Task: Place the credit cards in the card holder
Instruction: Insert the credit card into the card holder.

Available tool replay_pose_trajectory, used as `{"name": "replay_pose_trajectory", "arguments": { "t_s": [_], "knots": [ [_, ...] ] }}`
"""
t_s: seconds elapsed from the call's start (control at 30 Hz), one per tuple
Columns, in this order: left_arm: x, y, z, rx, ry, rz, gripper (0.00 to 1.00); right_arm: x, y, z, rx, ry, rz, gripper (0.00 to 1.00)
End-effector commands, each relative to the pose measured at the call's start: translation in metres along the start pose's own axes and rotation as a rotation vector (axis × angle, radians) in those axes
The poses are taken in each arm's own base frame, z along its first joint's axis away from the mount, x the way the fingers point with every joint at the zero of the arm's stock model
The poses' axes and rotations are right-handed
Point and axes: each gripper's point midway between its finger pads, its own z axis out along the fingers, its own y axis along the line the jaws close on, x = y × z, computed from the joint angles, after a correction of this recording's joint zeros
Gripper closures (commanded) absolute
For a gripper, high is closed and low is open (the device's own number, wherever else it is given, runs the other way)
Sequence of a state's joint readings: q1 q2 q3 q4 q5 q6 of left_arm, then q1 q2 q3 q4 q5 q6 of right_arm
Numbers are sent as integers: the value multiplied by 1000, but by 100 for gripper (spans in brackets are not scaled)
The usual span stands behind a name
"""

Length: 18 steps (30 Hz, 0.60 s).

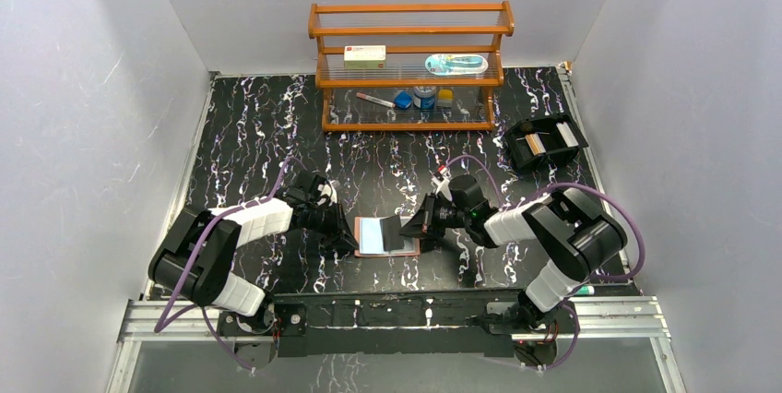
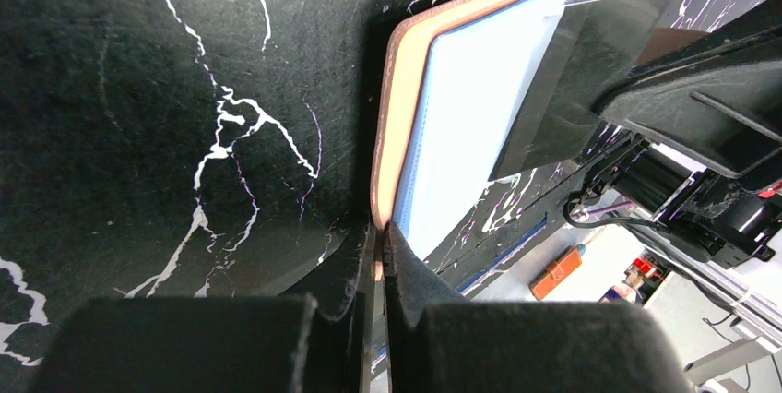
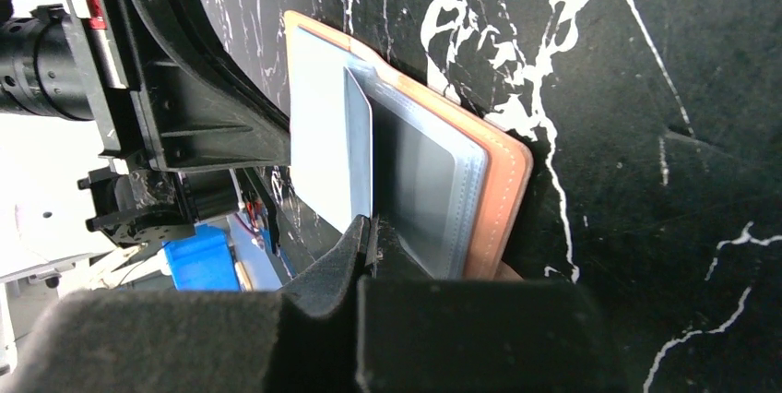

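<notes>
The card holder lies open on the black marbled table, near the front edge and between the two arms. The left gripper is clenched on its tan leather rim, the fingertips pinching the side edge in the left wrist view. The right gripper comes in from the opposite side and is clamped on a grey leaf that stands up from the bluish sleeves. Whether that leaf is a sleeve or a card cannot be told. The two claws crowd the holder from both sides, and the right one's black body hangs over its far half.

Well apart, at the back right, a black tray holds whitish credit cards. Against the back wall stands a wooden rack, carrying a white box with a red label, a blue-green packet and some small items on its lower shelf.
</notes>
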<state>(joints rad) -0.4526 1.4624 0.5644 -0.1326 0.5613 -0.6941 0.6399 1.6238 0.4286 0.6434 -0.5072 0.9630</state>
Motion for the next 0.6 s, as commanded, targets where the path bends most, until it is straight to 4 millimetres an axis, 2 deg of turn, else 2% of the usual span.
{"name": "replay_pose_trajectory", "arguments": {
  "t_s": [0.0,0.13,0.3,0.5,0.57],
  "knots": [
    [3,4,-4,-21,4,0,100,-13,5,-3,-9,-66,-31,100],
    [3,3,-4,-15,1,-5,100,-9,11,0,-77,-64,13,100],
    [5,3,-3,-2,2,-17,100,-5,12,11,-77,-53,39,100],
    [4,0,-3,7,2,-19,100,-5,10,14,-75,-72,73,100],
    [4,-1,-3,9,2,-19,100,-2,12,17,-71,-63,74,96]
  ]
}}
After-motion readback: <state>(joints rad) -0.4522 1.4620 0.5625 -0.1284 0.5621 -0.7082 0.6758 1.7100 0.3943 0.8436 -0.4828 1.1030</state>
